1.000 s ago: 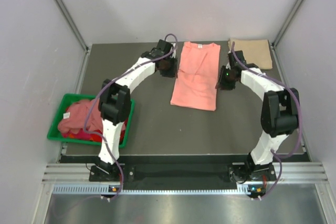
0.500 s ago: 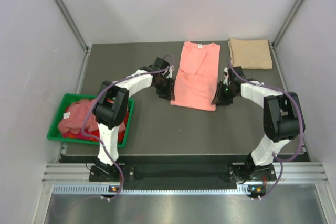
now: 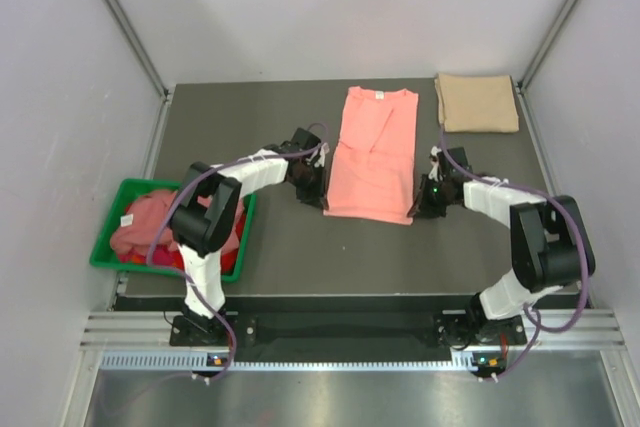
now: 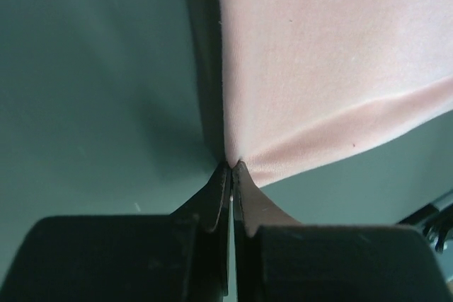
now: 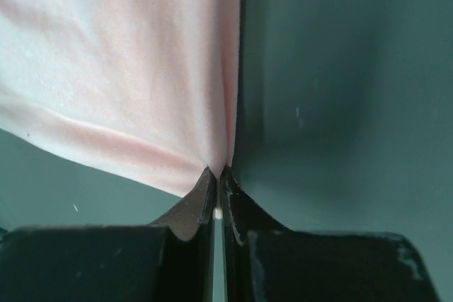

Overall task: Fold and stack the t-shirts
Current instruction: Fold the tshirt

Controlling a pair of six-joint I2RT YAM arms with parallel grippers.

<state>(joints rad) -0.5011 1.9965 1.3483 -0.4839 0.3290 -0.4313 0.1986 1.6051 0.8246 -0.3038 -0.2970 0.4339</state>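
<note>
Green plastic bin point(image 3: 100, 247), near left, holds crumpled pink and red t-shirts point(image 3: 150, 219). Left gripper point(image 4: 231, 167) and right gripper point(image 5: 218, 171) each pinch a near corner of the smooth salmon-pink t-shirt point(image 3: 372, 157), which lies flat on the dark matte table point(image 3: 300, 257). Folded tan t-shirt point(image 3: 477, 103) lies far right, apart.

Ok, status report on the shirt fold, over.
Left hand and right hand both shut on near corners of salmon-pink cloth t-shirt. Shirt lying on table. Nothing in the way.

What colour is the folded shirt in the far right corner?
The shirt is plain tan, clearest from the top view.
</note>
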